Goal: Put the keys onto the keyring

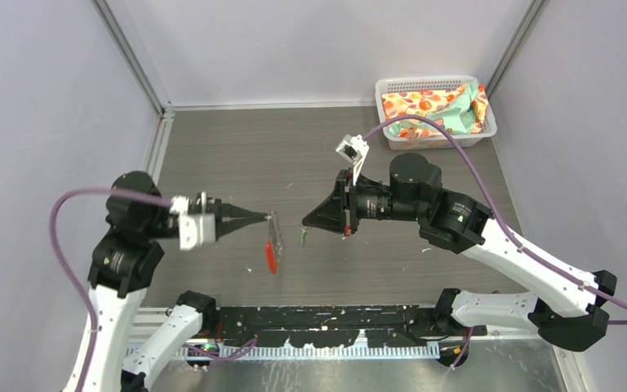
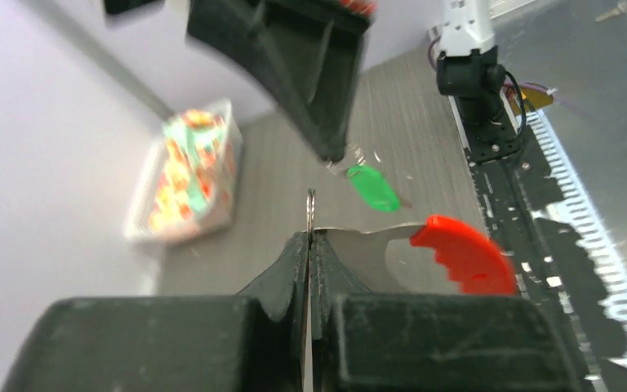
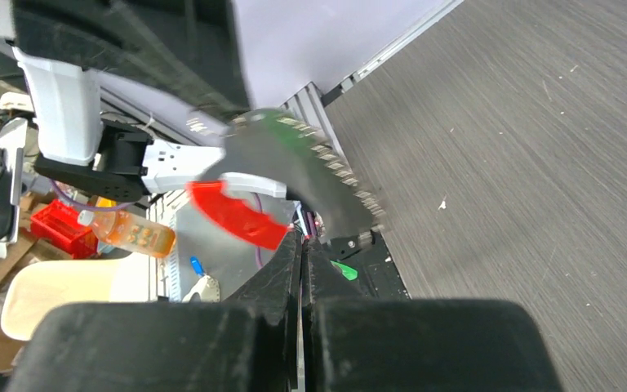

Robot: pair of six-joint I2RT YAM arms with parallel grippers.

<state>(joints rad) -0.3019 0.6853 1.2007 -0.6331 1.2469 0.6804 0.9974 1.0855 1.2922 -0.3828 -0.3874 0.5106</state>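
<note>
My left gripper is shut on the keyring's thin silvery wire and holds it above the table. The keyring's red crescent tag hangs below and shows at the right in the left wrist view. My right gripper faces it a short gap away, shut on the green-headed key. The key's green head dangles under the fingertips and peeks beside the jaws in the right wrist view. The red tag also shows there. I cannot make out the blue key with certainty.
A white basket of patterned cloth stands at the back right. The black rail with the arm bases runs along the near edge. A small blue item lies far off, unclear what it is.
</note>
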